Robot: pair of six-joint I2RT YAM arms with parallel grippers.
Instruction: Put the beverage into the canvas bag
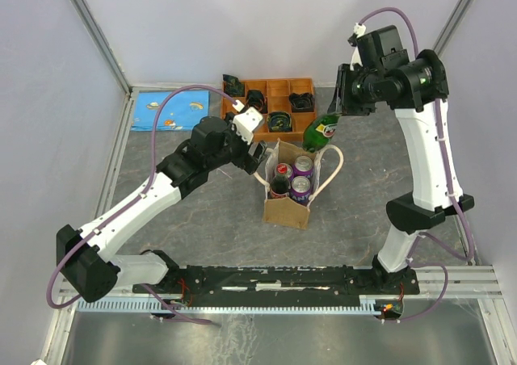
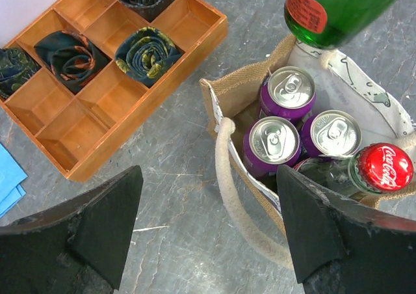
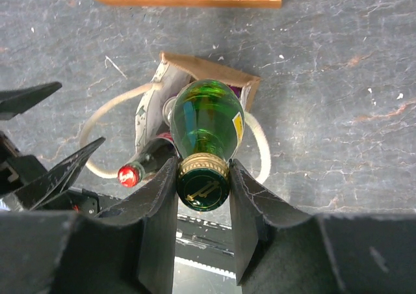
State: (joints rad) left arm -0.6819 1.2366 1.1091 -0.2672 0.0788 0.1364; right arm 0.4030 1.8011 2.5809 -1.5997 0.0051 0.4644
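The canvas bag (image 1: 285, 211) stands mid-table and holds three purple cans (image 2: 287, 93) and a red-capped cola bottle (image 2: 386, 166). My right gripper (image 1: 340, 113) is shut on the neck of a green glass bottle (image 1: 322, 132). It holds the bottle tilted just above the bag's far edge. In the right wrist view the fingers (image 3: 159, 196) clamp the gold-banded cap of the bottle (image 3: 207, 121), with the bag (image 3: 221, 73) below. My left gripper (image 2: 208, 235) is open. It is beside and above the bag's left cream handle (image 2: 237, 203), and the green bottle's base (image 2: 331, 8) shows above.
An orange wooden tray (image 1: 300, 86) with rolled dark fabric pieces (image 2: 146, 54) sits behind the bag. A blue patterned sheet (image 1: 170, 111) lies at the back left. The left arm's fingers (image 3: 55, 173) show at the left of the right wrist view. Walls enclose the table.
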